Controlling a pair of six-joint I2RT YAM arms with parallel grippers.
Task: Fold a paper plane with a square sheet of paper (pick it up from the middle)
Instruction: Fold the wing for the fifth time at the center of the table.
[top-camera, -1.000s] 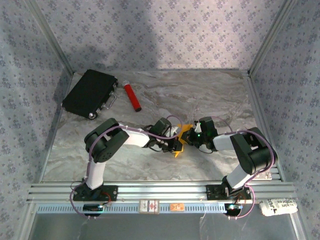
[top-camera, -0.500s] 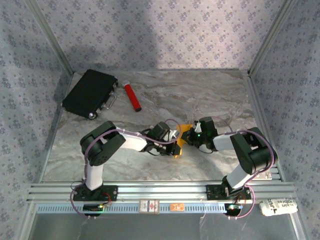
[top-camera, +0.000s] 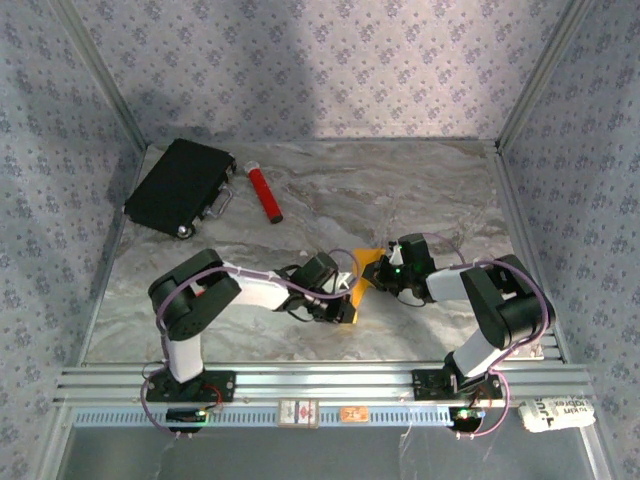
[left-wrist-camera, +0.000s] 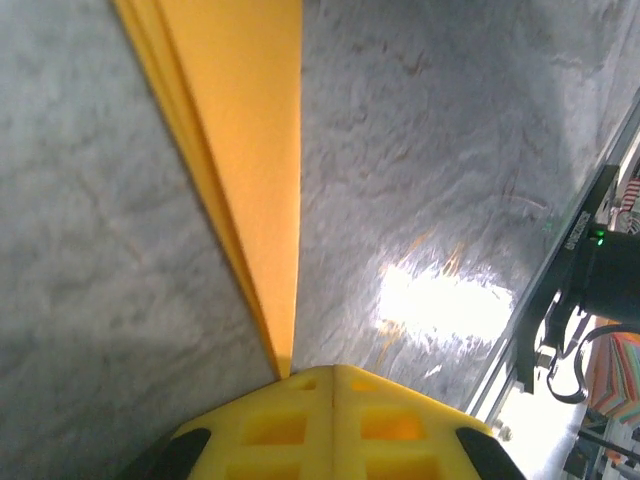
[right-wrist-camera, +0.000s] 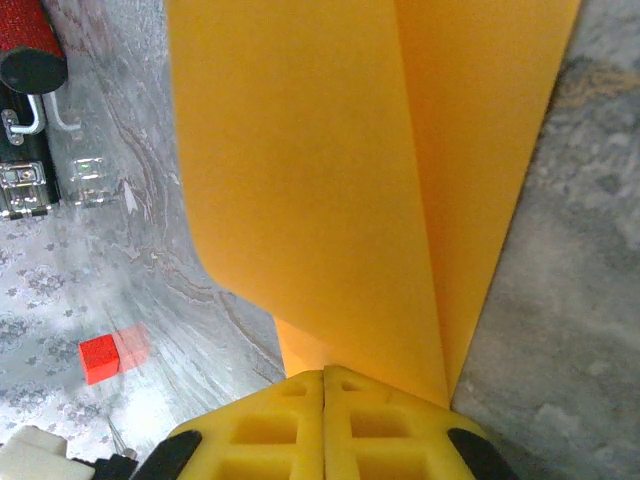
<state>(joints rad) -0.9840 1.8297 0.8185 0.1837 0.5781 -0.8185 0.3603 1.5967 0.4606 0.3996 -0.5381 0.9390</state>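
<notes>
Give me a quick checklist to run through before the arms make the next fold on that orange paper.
1. Grip of the left gripper on the paper: none, fingers shut at its tip.
2. Grip of the right gripper on the paper: none, shut fingers press it down.
3. Earlier creases in place: ok, stacked edges show in the left wrist view.
4. The red cylinder and black case apart from the paper: ok.
5. Paper lifted off the table: cannot tell.
6. Fold lines straight and matched: cannot tell, since the grippers cover most of the sheet from above.
</notes>
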